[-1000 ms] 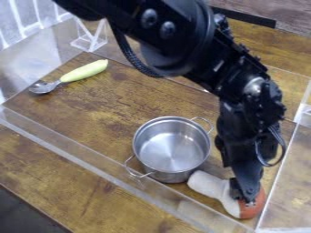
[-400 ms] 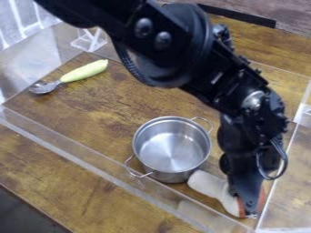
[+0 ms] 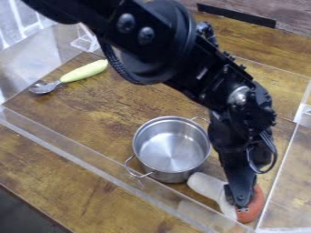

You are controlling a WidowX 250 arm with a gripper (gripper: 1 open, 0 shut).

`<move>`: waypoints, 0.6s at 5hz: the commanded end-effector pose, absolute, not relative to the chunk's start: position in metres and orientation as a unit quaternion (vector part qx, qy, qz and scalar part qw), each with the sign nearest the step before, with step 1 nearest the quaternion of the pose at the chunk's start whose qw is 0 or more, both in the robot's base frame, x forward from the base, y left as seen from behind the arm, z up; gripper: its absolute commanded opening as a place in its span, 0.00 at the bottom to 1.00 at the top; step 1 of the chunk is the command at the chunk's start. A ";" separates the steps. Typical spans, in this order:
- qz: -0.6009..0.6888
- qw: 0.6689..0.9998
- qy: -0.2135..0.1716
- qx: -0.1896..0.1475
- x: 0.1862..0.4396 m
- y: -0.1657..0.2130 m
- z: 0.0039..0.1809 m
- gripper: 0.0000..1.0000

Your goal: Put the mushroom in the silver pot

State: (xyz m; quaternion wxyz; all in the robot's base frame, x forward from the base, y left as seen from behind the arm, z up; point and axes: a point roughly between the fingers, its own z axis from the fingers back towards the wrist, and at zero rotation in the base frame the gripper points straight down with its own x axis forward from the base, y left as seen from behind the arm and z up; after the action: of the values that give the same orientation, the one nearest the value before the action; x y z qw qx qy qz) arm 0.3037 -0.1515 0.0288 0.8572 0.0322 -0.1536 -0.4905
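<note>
gripper (image 3: 246,202) is down over the mushroom's (image 3: 221,190) cap end, can't tell if it's open or clamped; mushroom lies on the table (image 3: 97,105) just right of the empty silver pot (image 3: 172,147); I'd grab the cap squarely, lift clear of the rim before swinging over.

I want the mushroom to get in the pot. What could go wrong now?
The mushroom lies on the table right by the clear wall, so the tool might push it instead of grabbing it. The pot sits close, so the arm could bump it.
</note>
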 end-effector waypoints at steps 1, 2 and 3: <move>-0.505 0.855 -0.112 0.030 0.281 -0.143 0.020 0.00; -0.505 0.857 -0.104 0.027 0.276 -0.140 0.031 0.00; -0.500 0.860 -0.098 0.021 0.271 -0.139 0.035 0.00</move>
State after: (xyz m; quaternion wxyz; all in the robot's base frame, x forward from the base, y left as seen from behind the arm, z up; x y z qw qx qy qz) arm 0.2824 -0.1463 0.0370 0.8642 0.0186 -0.1201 -0.4883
